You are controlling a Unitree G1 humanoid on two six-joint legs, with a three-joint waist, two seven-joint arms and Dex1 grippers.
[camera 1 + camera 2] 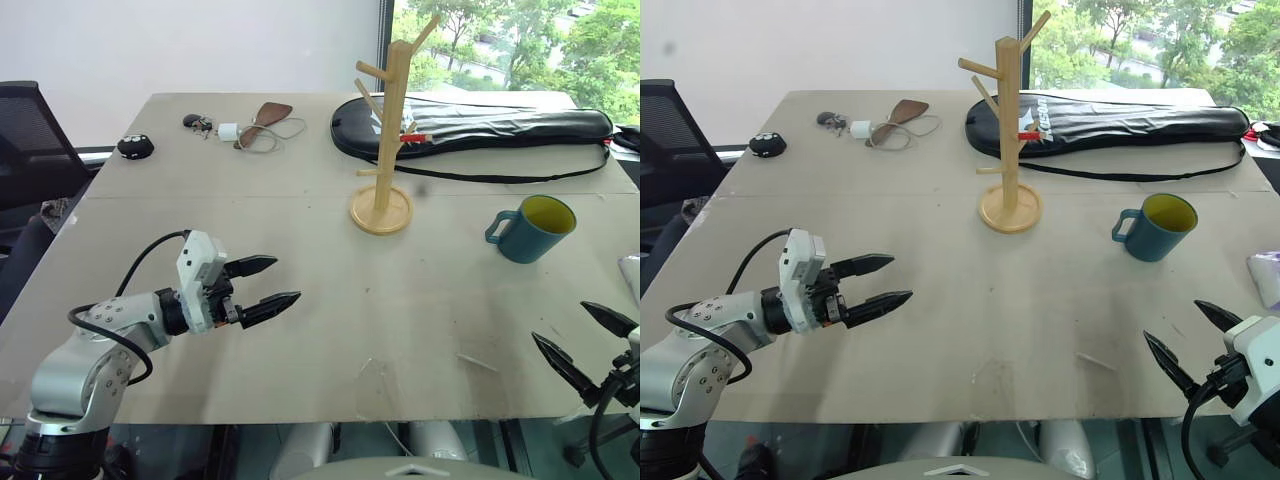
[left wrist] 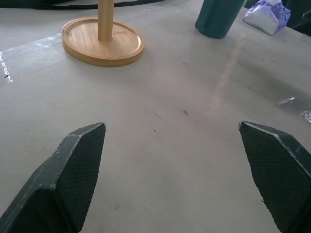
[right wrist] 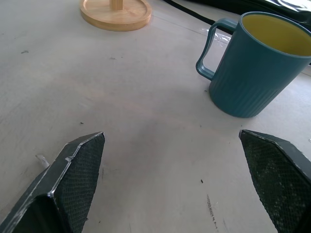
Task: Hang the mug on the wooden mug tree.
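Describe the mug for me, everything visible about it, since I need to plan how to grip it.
The mug is teal-blue outside with fine vertical ribs and yellow-green inside, and looks ceramic. It stands upright and empty on the table, its mouth up. Its teal loop handle points toward the wooden mug tree, which stands apart from it. Nothing touches it but the table. The right gripper hovers open, short of it, on the side nearer the robot.
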